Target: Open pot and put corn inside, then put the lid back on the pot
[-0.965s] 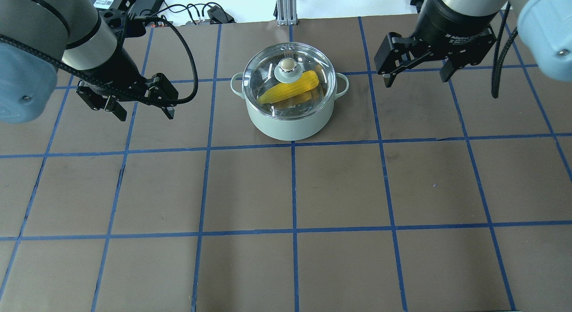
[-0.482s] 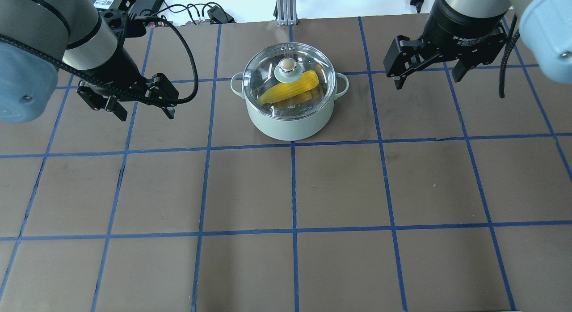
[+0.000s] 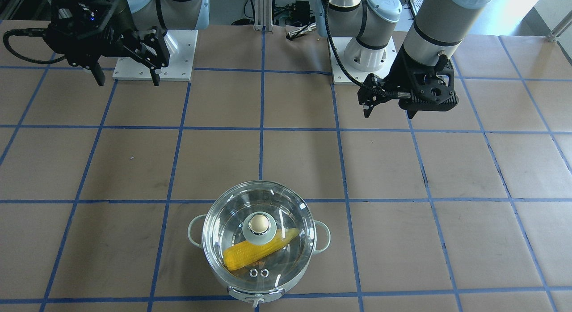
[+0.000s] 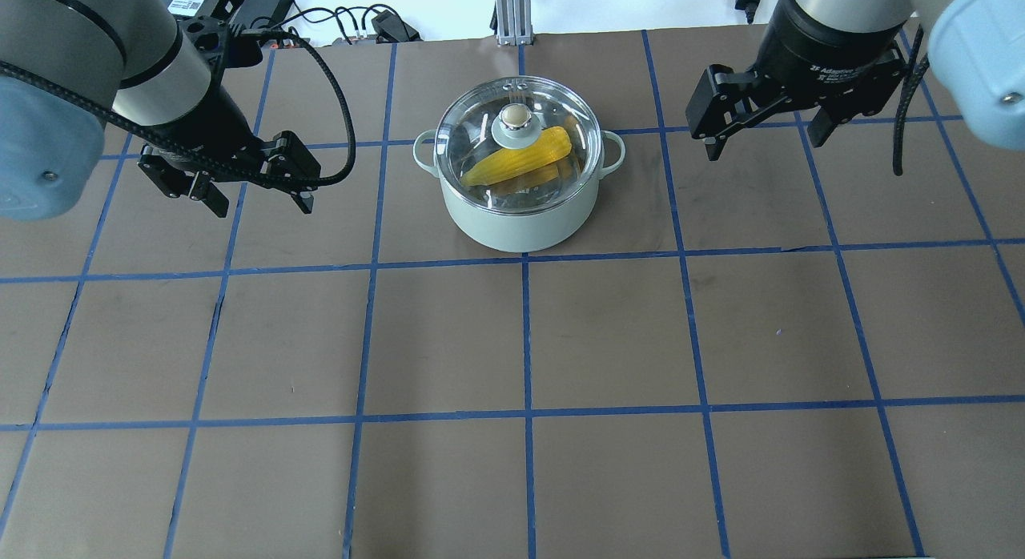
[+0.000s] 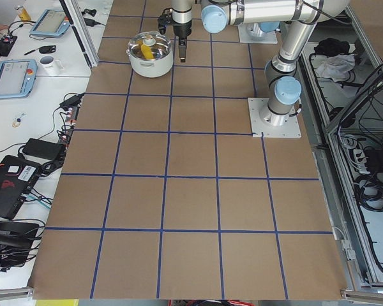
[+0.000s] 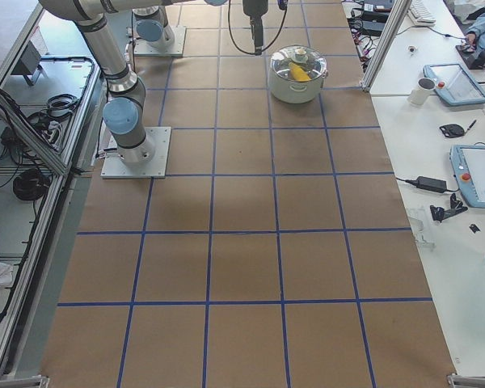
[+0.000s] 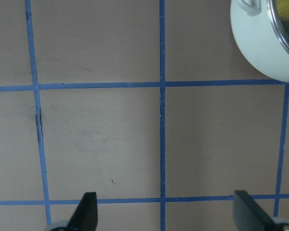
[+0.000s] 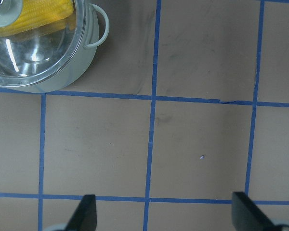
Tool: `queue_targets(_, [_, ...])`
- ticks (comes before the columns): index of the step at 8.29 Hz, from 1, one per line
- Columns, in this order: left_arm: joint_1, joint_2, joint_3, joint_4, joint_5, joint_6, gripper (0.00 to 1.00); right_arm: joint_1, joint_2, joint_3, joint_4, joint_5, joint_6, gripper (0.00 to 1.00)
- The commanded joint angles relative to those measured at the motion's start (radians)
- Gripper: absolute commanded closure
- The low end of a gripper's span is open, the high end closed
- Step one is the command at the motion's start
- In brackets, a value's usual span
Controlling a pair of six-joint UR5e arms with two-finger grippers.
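Observation:
The pale mint-green pot (image 4: 520,223) stands at the table's far middle. The clear glass lid (image 4: 480,130) with its gold knob sits closed on it. The yellow corn (image 4: 524,160) lies inside, seen through the glass. My left gripper (image 4: 263,205) is open and empty, hovering well left of the pot. My right gripper (image 4: 765,145) is open and empty, hovering right of the pot. In the front-facing view the lid (image 3: 232,222) covers the corn (image 3: 243,255). The left wrist view shows the pot's side (image 7: 260,48); the right wrist view shows the lid (image 8: 33,53) and corn (image 8: 43,17).
The brown table cover carries a grid of blue tape lines (image 4: 524,335). Cables and small boxes (image 4: 352,18) lie beyond the far edge. The arm bases (image 3: 154,55) stand at the robot's side of the table.
My right gripper has shifted a little to the right, away from the pot, and has since held still. My left gripper, the pot, the lid and the corn have not moved.

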Motion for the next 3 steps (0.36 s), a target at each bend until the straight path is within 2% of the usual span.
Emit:
queue_targets(1, [0.000,0.000,0.000,0.002,-0.001,0.000,0.00,0.000,0.002,0.000,-0.013,-0.004,0.000,0.00])
queue_targets(3, [0.000,0.000,0.000,0.000,-0.001,0.002,0.00,0.000,0.002,0.000,-0.013,0.000,0.001,0.00])
